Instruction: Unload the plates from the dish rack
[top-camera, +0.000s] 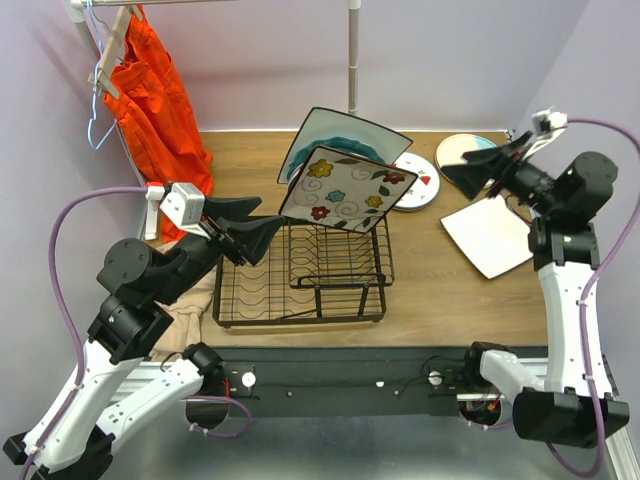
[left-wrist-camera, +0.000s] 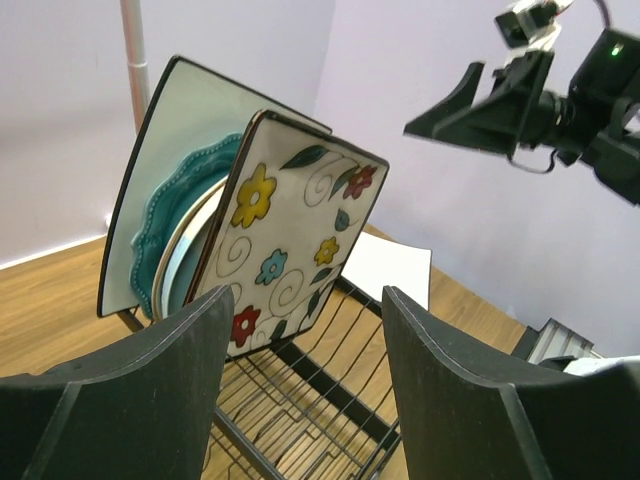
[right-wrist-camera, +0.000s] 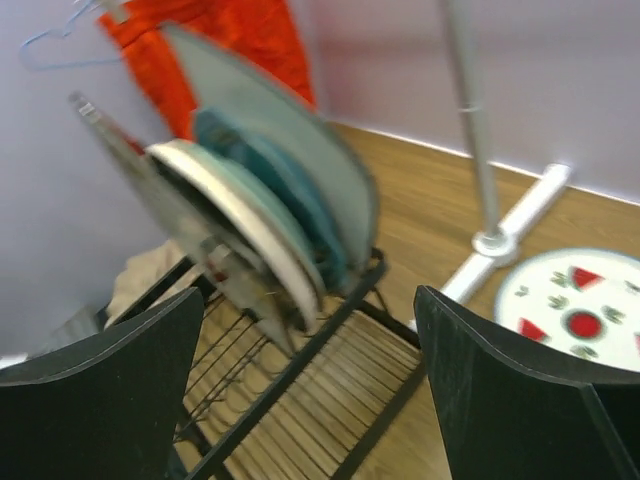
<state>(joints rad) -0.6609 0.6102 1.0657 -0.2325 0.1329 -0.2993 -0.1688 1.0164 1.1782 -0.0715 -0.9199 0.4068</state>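
The flower-print plate (left-wrist-camera: 290, 240) stands just beyond the spread left hand (left-wrist-camera: 305, 335).

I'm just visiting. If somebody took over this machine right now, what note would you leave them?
Left end effector: open, empty, facing the flower plate in the rack.
Right end effector: open, empty, over the table's right side.
Done: three plates on the table: fruit-print plate, round plate, white square plate.
To do: at least four upright in the rack: flower plate in front, pale round plate, teal plate, mint plate at the back.
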